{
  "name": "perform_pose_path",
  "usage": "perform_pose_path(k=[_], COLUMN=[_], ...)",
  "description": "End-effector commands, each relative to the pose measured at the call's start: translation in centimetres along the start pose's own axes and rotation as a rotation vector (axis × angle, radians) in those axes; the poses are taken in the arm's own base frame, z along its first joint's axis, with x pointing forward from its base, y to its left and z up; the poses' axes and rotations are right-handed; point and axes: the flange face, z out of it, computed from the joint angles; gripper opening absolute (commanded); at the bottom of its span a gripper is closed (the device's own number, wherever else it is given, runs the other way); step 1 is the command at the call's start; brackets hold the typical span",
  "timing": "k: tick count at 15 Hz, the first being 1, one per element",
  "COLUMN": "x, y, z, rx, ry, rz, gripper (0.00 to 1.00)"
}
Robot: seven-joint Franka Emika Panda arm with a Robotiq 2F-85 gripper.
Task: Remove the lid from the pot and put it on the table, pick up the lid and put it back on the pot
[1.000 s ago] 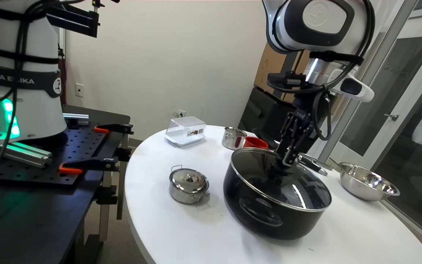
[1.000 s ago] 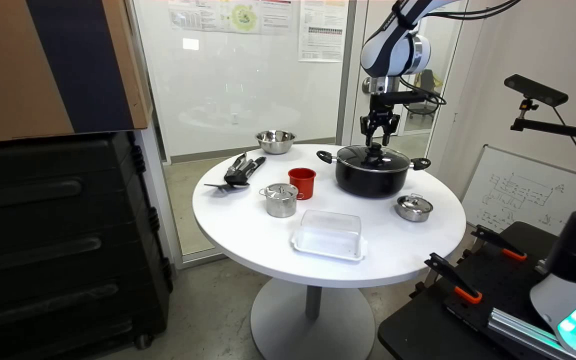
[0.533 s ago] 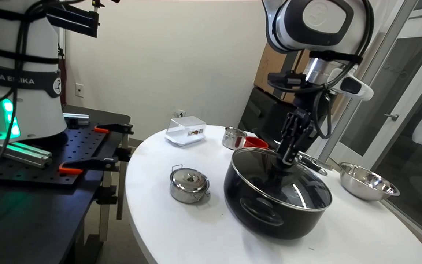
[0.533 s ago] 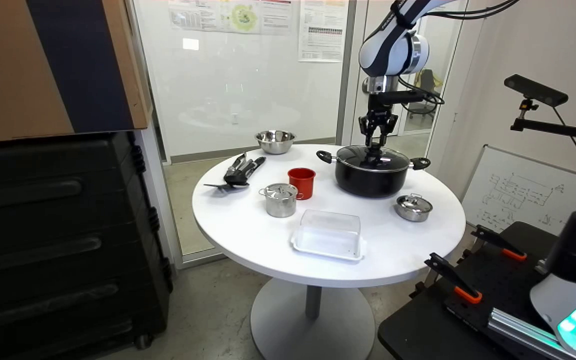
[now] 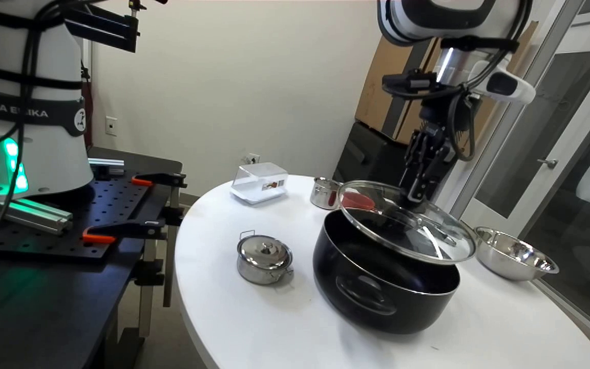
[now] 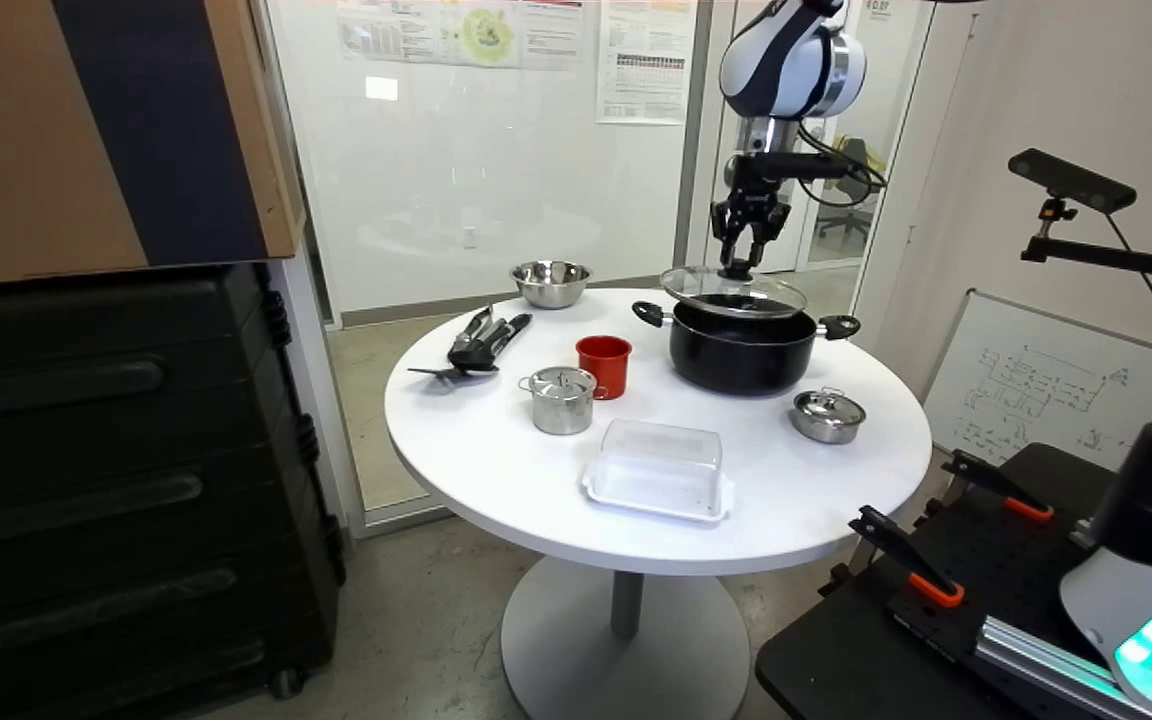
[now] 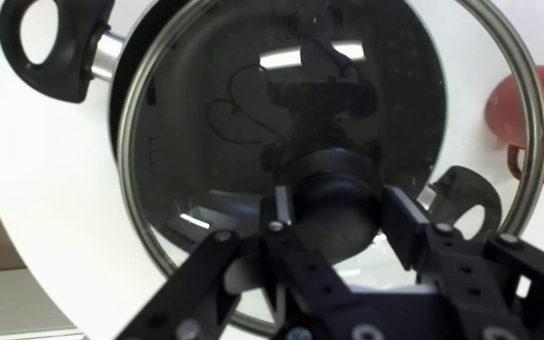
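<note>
White and round, the counter [image 6: 506, 470] stands near a pale wall [image 6: 496, 170], and everything your task needs sits on it or hangs above it. What has just changed is the lid [image 5: 406, 224]: it has come up off the pot [image 5: 407, 305] and now hangs over the opening, shifted to one side, so the dark inside [image 5: 359, 255] shows in an exterior view. Your fingers [image 7: 402, 233] pinch its dark knob [image 7: 335, 208], one on each side, and nothing else appears to bear the lid's weight. That probably puts you partway through the removal, with the set-down, the second pick-up and the return to the pot not yet done. You most likely need to carry the lid wholly past the pot before you lower it; coming down too soon could catch the pot's edge or a handle [image 6: 840, 327].

Count what you have around you: one large pot with two handles, one glass lid for it, one red mug [image 6: 611, 366], one taller steel saucepan [image 6: 562, 405] and one squat steel tin [image 6: 826, 420], each with its cover on, one steel bowl [image 6: 551, 294] and one clear-covered dish [image 6: 658, 468]. Dark utensils [image 6: 481, 350] lie in a single heap, and you cannot number them surely from these views. Beside the counter, two clamps [image 5: 126, 230] with orange grips hold to a dark bench [image 5: 54, 302].
</note>
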Motion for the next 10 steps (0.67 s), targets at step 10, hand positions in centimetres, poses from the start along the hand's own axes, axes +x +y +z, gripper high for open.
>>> perform_pose_path(k=[10], x=[-10.6], y=[-7.5], z=[-4.8], rx=[0.048], ry=[-0.112], rz=[-0.333], gripper=[0.24])
